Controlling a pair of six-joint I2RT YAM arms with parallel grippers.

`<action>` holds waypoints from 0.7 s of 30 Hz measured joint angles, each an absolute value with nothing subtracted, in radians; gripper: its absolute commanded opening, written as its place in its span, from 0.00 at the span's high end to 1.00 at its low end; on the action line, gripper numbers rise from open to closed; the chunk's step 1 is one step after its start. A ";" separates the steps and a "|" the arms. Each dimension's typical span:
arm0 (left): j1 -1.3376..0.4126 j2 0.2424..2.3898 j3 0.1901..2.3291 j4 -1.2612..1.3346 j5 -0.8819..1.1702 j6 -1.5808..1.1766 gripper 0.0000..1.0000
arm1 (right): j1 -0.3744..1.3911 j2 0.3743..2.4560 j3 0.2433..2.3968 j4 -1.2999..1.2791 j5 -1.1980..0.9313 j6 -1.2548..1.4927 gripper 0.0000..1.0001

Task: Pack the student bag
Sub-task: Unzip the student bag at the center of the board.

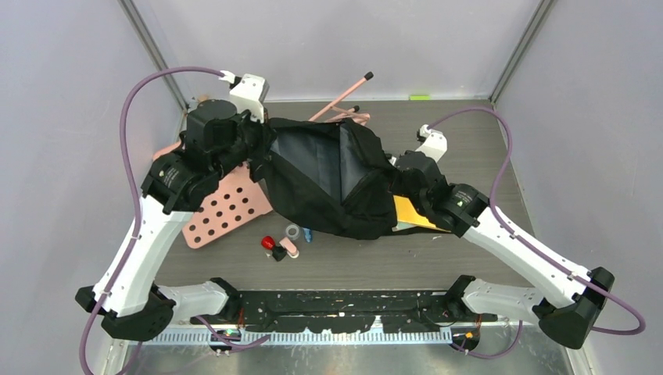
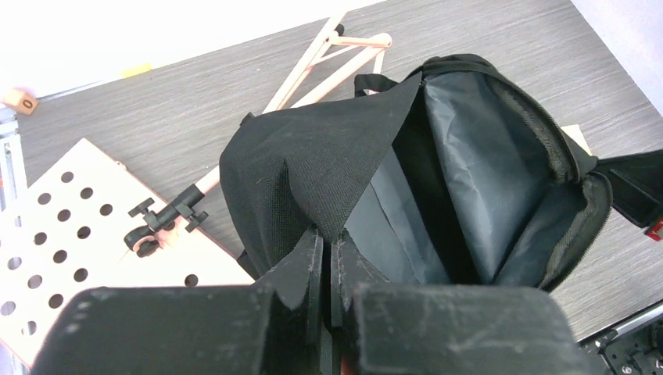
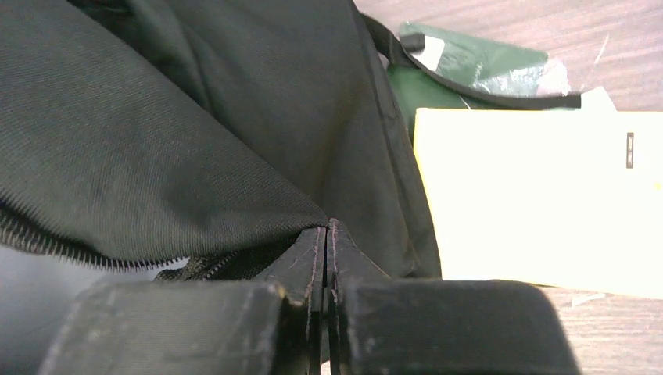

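Grey wood-grain table [image 1: 469,258], centre: black backpack [image 1: 336,183], mouth spread. My L gripper [image 2: 324,254] & R gripper [image 3: 327,238] each pinch its rim tight. Prob. opening step; next needs one gripper freed to load.

A small wooden cube [image 2: 19,99] bears a mark like 0.

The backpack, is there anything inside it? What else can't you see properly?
- student bag: its bottom is hidden by its own folded fabric in the top and left wrist views, so I can't tell what's inside.
- yellow flat item: partly under the bag in the top view, and cut off by the right wrist view's edge.
- green packet: mostly covered by the bag and the yellow item.
- red-capped thing: too small to name.
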State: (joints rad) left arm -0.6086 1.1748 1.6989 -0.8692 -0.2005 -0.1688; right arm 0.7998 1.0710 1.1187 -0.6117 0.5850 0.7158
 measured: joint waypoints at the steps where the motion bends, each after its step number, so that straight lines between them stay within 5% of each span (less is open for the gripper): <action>1: -0.609 1.180 1.711 -0.875 -0.197 -0.164 1.00 | 0.781 1.072 1.101 -0.613 0.570 0.728 1.00; 9: -0.609 1.204 1.743 -0.896 -0.130 -0.101 1.00 | 0.667 1.115 1.010 -0.559 0.453 0.781 0.98; 16: -0.608 1.202 1.721 -0.888 -0.039 -0.073 1.00 | 0.625 1.128 1.010 -0.555 0.382 0.775 0.43; 21: -0.608 1.202 1.721 -0.886 0.026 -0.081 1.00 | 0.620 1.051 1.062 -0.623 0.377 0.743 0.21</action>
State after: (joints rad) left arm -0.6083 1.2018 1.7210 -0.8864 0.0257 -0.0807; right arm 0.6201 1.0508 1.0618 -0.6231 0.3767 0.7429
